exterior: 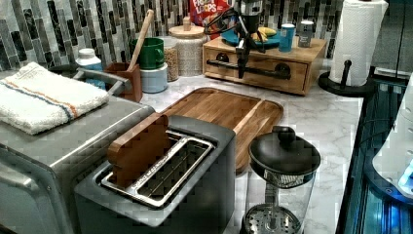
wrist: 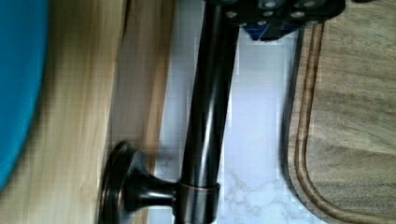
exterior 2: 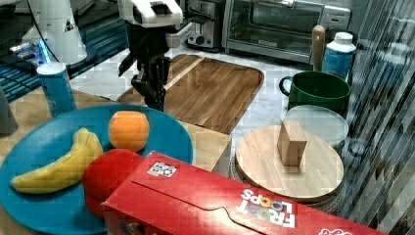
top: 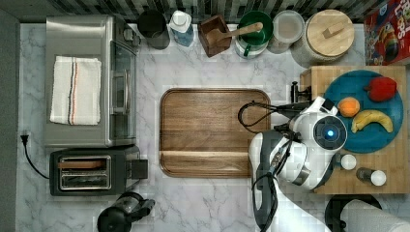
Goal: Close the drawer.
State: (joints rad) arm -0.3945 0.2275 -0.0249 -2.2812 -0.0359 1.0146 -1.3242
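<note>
Drawer (exterior: pixel 258 69) sits in the light wood box at about one o'clock in the left view, its front looking nearly flush with the box face; by that, closing seems almost or wholly done. The tool (exterior: pixel 242 62) hangs right at the black bar handle (wrist: pixel 208 107), near its middle; whether it is clenched on the bar or released, I cannot tell. At most a last push and a retreat seem to remain.

A white-and-grey veined pattern is shown by the marble countertop (top: pixel 203 67). A teal blue is worn by the round plate (top: pixel 382 140); orange and blue stripes are carried by the folded white towel (top: pixel 76 90). Black is seen on the long bar handle (exterior: pixel 258 69).
</note>
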